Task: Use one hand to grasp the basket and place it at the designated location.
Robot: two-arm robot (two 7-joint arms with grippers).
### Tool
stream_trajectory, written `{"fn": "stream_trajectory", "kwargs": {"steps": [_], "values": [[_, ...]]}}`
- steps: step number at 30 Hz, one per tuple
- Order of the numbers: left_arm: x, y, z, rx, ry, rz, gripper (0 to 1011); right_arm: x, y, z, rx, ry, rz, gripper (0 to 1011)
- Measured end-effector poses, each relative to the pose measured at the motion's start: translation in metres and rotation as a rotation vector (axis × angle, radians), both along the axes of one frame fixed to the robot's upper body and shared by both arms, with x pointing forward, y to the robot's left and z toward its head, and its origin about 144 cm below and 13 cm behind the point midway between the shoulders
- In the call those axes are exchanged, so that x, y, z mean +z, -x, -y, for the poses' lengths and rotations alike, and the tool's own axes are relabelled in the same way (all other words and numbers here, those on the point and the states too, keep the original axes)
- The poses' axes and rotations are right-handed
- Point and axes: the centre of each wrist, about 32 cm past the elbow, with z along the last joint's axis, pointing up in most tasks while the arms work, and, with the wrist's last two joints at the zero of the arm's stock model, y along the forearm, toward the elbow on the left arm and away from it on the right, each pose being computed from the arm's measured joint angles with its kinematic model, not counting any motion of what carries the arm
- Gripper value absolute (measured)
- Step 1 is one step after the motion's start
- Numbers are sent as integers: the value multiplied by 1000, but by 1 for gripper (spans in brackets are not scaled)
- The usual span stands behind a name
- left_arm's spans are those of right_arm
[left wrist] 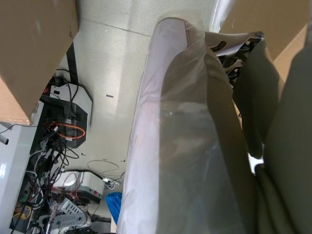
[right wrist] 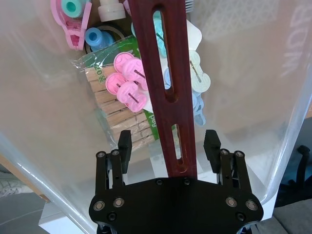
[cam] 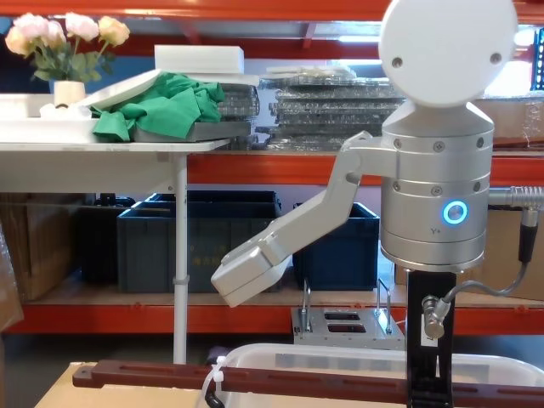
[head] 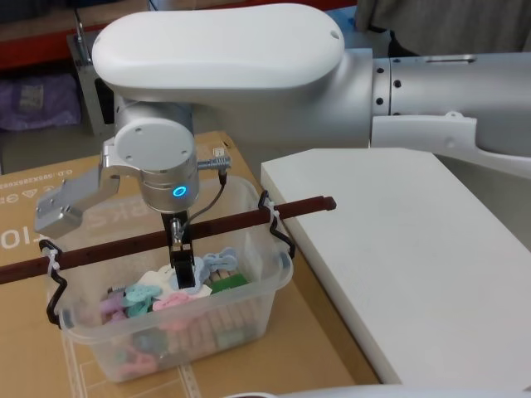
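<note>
**Over the basket: right fingers spread wide astride the handle**

On either side of the dark reddish-brown handle (right wrist: 165, 73), the fingers (right wrist: 124, 146) of the right gripper (right wrist: 168, 145) stand wide apart. There is a clear gap between each toothed pad and the bar, and they grip nothing. The bar runs under the black palm plate and out between them. Beneath it, inside the basket (right wrist: 273, 97), lie pink round-headed clips (right wrist: 127, 80), pale blue and white ones, and a bundle of wooden clothes pegs (right wrist: 114, 114) in a clear wrapper.

In the head view the gripper (head: 186, 269) points straight down at about the middle of the handle (head: 108, 251), its black section crossing the bar. Just above it is the silver wrist with a glowing blue ring (head: 178, 191), and the arm reaches in from the right. A white zip-tie (head: 272, 214) binds the bar to a black wire loop at each end of the tub. The translucent basket (head: 249, 307) sits upright on a brown cardboard box (head: 25, 220), close beside the edge of a white desk (head: 415, 265).

In the chest view the bar (cam: 255, 379) lies level above the basket's rolled rim (cam: 340, 351). Dark blue-grey crates (cam: 170, 238) stand on a shelf behind.

The left arm's wrist view looks past a film-wrapped shape (left wrist: 185, 146) at a pale floor and a tangle of cables (left wrist: 53, 195).
</note>
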Motion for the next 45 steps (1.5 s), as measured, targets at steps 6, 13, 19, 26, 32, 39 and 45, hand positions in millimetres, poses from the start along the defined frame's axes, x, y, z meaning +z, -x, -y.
{"fn": "stream_trajectory", "kwargs": {"steps": [6, 13, 19, 26, 32, 39, 45], "values": [[0, 0, 0, 0, 0, 0, 0, 0, 0, 0, -1, 1, -1, 782], [0, 0, 0, 0, 0, 0, 0, -1, 0, 0, -3, 1, -4, 644], [0, 0, 0, 0, 0, 0, 0, 0, 0, 1, -4, -4, -4, 826], [0, 0, 0, 0, 0, 0, 0, 0, 0, 2, -6, -13, -1, 1010], [0, 0, 0, 0, 0, 0, 0, 2, -2, 6, -20, -21, 3, 1009], [0, 0, 0, 0, 0, 0, 0, 9, -7, 14, -48, -36, 6, 1010], [0, 0, 0, 0, 0, 0, 0, 13, -8, 15, -54, -45, 6, 1009]]}}
